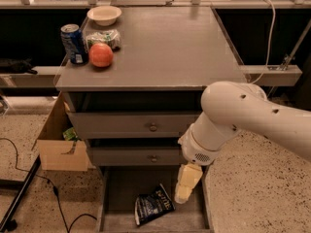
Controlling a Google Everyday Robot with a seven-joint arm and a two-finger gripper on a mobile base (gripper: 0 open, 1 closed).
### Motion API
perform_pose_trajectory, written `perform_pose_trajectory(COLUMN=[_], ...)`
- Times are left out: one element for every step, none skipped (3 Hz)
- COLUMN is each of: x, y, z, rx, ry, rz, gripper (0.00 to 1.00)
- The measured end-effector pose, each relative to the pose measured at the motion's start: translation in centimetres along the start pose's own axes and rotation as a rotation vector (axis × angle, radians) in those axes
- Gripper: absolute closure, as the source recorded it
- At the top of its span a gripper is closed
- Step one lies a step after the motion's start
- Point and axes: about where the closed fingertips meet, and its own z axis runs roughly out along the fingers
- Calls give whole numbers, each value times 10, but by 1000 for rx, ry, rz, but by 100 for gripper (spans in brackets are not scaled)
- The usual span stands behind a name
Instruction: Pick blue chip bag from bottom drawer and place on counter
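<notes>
Nearest to me, the bottom drawer is pulled out and open, grey floor showing. The blue chip bag lies flat on that floor, near the middle, tilted, white lettering up. My gripper hangs over the right side of the drawer, pale yellow, pointing nearly straight down with a slight lean to the left, its tip just beside the bag's upper right corner. I can't tell if it touches the bag, and I can't tell whether it is open or closed from this angle; nothing is visibly held. Above it is the white wrist cuff with small vent holes, in front of the right end of the middle drawer. From there the thick white arm rises to a rounded joint and runs off the right edge, covering the cabinet's right front corner. The middle drawer and top drawer are both in, each with a round knob. An open cardboard box sits on the floor left of the cabinet, a black cable trailing in front of it. The counter is bare except at the left. There sit a red apple, a blue soda can just left of it, a greenish-white packet behind the apple, and a white bowl farthest back.
</notes>
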Motion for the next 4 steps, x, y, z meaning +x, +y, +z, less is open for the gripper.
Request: perform_pose_trajectory(x=[-11,-13,-14,-6], y=[-5,-16,-22,-31], z=[55,97,116,129], rx=[-47,-32,-1,23], ry=[5,85,163,256], rz=[-11,-3,11,55], gripper=[0,0,0,0])
